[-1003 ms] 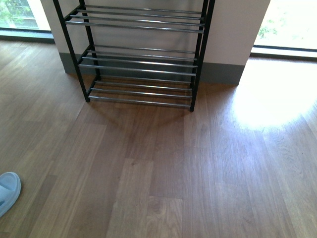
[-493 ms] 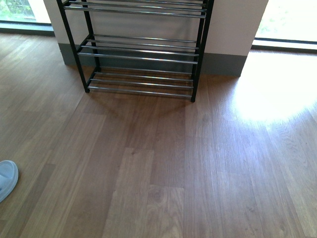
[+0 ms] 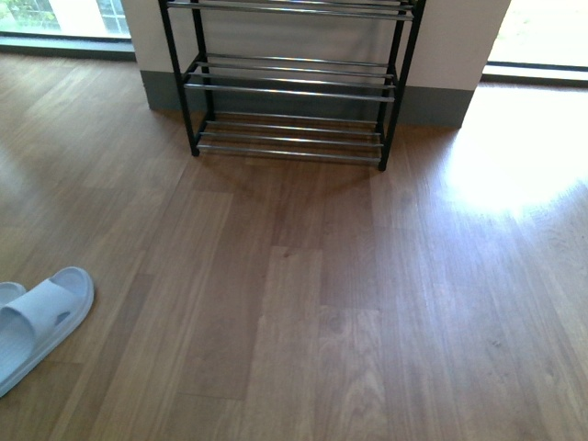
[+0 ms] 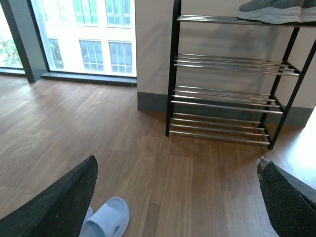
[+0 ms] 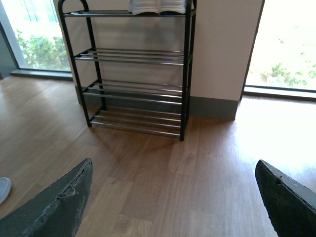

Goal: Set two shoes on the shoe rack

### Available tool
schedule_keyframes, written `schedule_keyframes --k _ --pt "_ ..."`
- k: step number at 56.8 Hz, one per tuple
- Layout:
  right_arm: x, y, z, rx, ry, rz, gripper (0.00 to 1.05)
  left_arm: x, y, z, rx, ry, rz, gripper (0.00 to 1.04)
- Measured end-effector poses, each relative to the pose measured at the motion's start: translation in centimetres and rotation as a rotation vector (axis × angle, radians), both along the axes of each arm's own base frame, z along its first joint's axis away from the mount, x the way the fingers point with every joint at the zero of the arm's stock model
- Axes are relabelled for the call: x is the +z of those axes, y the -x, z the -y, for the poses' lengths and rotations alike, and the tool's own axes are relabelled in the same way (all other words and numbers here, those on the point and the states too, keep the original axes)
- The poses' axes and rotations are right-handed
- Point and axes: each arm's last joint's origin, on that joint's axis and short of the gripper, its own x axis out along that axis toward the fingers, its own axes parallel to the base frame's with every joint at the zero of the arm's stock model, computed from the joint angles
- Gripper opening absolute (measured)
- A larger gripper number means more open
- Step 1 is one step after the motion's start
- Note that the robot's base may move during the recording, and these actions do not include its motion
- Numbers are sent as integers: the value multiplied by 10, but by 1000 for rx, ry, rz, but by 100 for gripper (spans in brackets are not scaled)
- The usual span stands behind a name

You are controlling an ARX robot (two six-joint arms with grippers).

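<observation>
- The two shoes point(image 5: 145, 6) sit side by side on the top tier of the shoe rack point(image 3: 289, 92), long axes crossing the bars, white ends facing outward; toe or heel unclear.
- The shoe rack stands at 12 o'clock in the front view.
- The left gripper point(image 4: 176, 165) and right gripper point(image 5: 174, 167) are spread wide, empty.

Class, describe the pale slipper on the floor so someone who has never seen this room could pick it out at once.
Find the black shoe rack against the white wall, then come forward and left across the wooden floor. There lies a pale blue slipper. It is an open slide with one broad strap, unlike the grey sneakers on the rack's top tier.
</observation>
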Motion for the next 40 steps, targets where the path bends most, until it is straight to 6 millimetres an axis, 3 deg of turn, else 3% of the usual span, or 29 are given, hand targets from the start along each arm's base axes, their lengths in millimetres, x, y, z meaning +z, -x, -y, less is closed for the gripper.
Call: schedule_keyframes --k 40 --pt "0 0 0 3 0 -2 95 0 0 0 1 0 -1 95"
